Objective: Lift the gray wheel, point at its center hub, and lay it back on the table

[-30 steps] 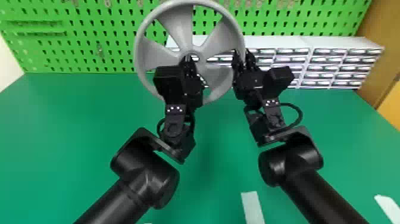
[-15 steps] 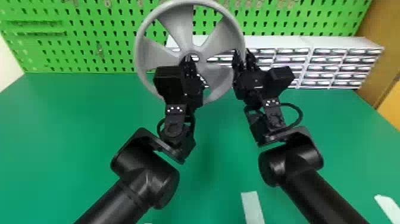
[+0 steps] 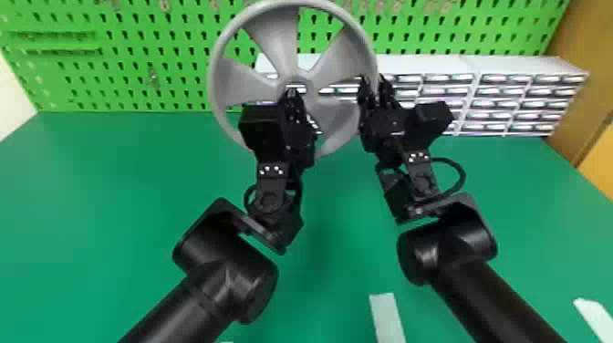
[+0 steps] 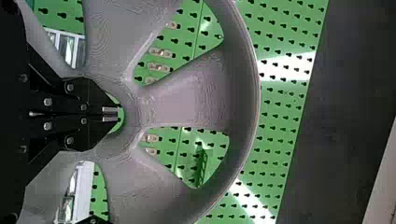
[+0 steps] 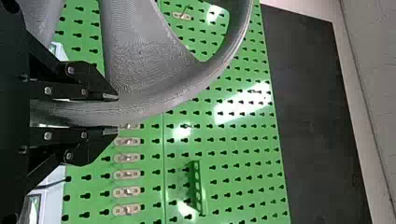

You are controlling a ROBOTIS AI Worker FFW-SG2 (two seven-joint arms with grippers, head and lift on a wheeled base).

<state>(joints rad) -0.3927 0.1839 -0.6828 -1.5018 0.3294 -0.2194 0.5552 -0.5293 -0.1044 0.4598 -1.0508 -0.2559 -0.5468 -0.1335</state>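
The right pincer grasps the rim of the gray wheel, holding it upright in the air toward the bench's far edge. The left pincer is clenched, tips at the center hub.

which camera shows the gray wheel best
The head view: nearly the whole gray wheel is in frame. The left wrist view shows hub and spokes closer but cuts off part of the rim; the right wrist view shows a rim section in the right gripper.
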